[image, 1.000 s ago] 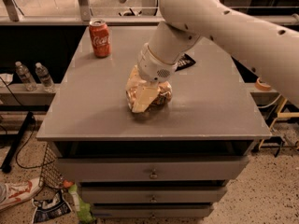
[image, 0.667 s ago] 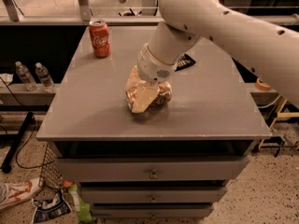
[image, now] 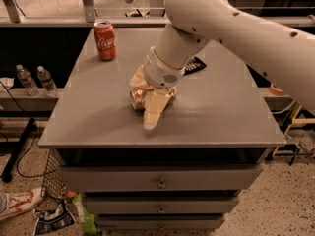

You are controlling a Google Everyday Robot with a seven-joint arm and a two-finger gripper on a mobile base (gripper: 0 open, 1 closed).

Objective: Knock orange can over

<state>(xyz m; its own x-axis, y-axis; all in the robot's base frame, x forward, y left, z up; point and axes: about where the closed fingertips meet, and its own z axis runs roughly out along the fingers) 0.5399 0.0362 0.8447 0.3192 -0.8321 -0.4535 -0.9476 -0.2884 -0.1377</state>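
One hand [image: 147, 104] sits low over the middle of the grey counter [image: 221, 117], right on top of the orange can [image: 139, 96]. The hand covers much of the can, and the hand is wide apart, not clamped on it, and the can lies on its side. A thick white arm [image: 231, 23] reaches in from the upper right. A flat black object [image: 196, 66] lies just behind the wrist. A red can [image: 105, 40] stands upright near the far left corner, well apart.
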